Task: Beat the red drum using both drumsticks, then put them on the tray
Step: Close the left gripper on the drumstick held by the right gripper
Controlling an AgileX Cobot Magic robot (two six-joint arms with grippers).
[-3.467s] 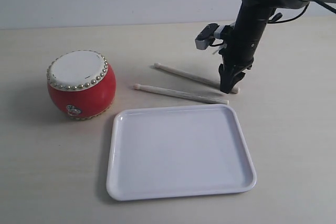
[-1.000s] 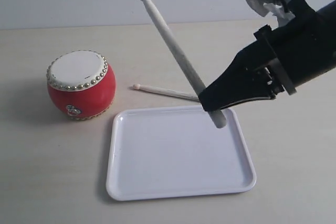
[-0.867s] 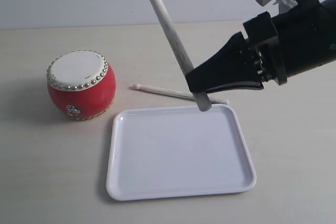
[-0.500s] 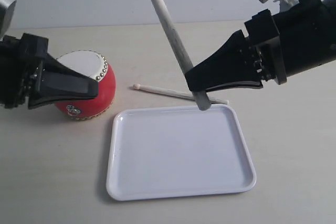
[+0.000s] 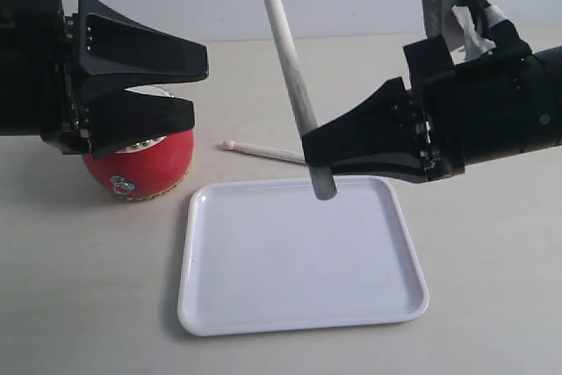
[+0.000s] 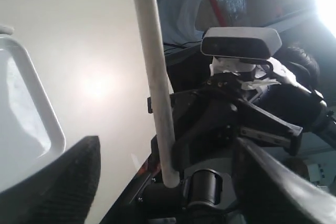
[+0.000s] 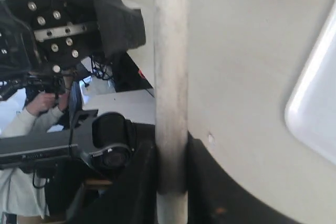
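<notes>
While right claw [image 5: 309, 154] clamps drumstick [image 5: 285, 50], its butt overlaps tray [image 5: 263, 185] rim.

The pale beige tabletop [image 5: 492, 287] in front of me carries three things. A small squat red drum [image 5: 162, 160] with brass studs sits at the left, and a flat glossy white plastic tray [image 5: 290, 261] lies near the middle. A slim pale wooden drumstick [image 5: 263, 151] lies just beyond the tray's far rim, its rounded tip pointing left.

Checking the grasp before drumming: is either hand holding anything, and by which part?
The right hand grips one drumstick near its butt end, tip pointing up. The left hand is open and empty.
</notes>
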